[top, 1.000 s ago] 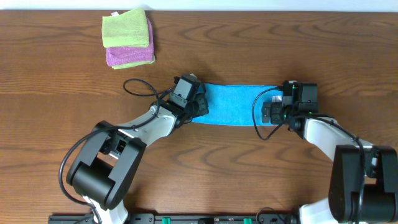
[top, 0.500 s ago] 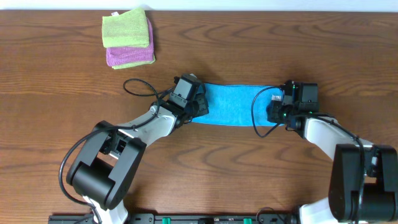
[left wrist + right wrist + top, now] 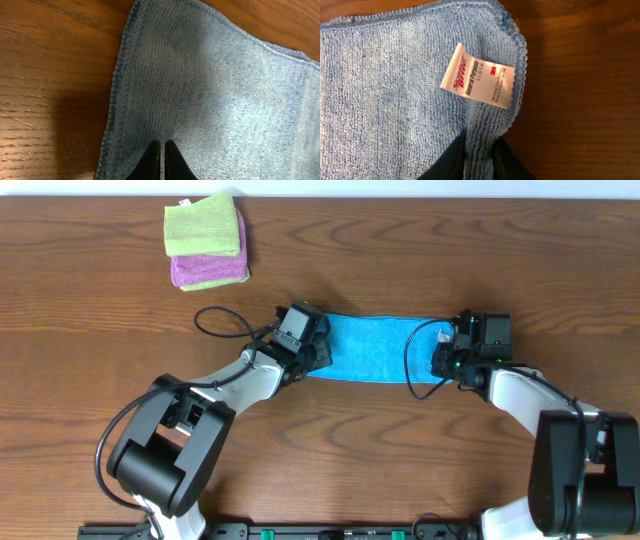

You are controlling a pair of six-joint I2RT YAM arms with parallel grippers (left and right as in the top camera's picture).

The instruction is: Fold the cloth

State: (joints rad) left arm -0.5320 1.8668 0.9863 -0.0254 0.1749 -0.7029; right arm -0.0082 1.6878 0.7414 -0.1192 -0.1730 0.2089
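Note:
A blue cloth (image 3: 375,348) lies flat on the wooden table (image 3: 120,330) between the two arms. My left gripper (image 3: 318,352) is at its left end. In the left wrist view the left gripper (image 3: 162,143) is shut, tips together on the cloth (image 3: 210,90), with no fold showing between them. My right gripper (image 3: 441,361) is at the cloth's right end. In the right wrist view the right gripper (image 3: 480,146) pinches a raised ridge of cloth (image 3: 395,90) by the right edge, just below the white tag (image 3: 477,75).
A folded stack of a green cloth (image 3: 203,225) on a purple one (image 3: 208,272) sits at the back left of the table. Black cables loop beside each wrist, one (image 3: 215,320) on the left and one (image 3: 412,365) over the cloth's right part.
The right gripper's fingers have closed from wide open onto the cloth's right edge. The left gripper has stayed shut at the left end, barely shifting.

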